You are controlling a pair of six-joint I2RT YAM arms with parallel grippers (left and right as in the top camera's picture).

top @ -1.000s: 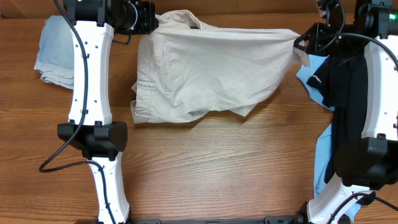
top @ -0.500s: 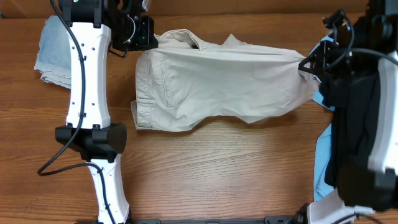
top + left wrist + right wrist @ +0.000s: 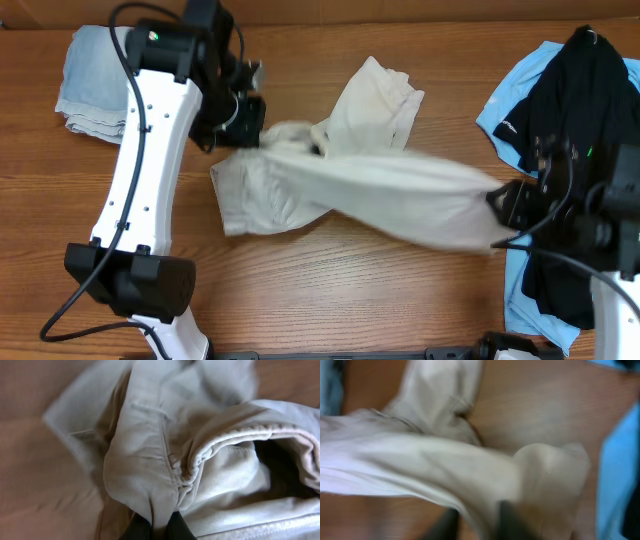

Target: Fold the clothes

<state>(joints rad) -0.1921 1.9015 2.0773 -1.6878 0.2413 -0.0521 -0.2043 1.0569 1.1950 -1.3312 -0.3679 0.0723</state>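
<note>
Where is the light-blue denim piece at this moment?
Overhead view: the denim piece lies at the table's top-left corner, just outside the left arm, apart from the beige garment.

lab — robot arms [image 3: 150,170], wooden table [image 3: 350,300]

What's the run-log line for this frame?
left gripper: shut on beige garment | right gripper: letting go of beige garment | state: stretched between the two
</note>
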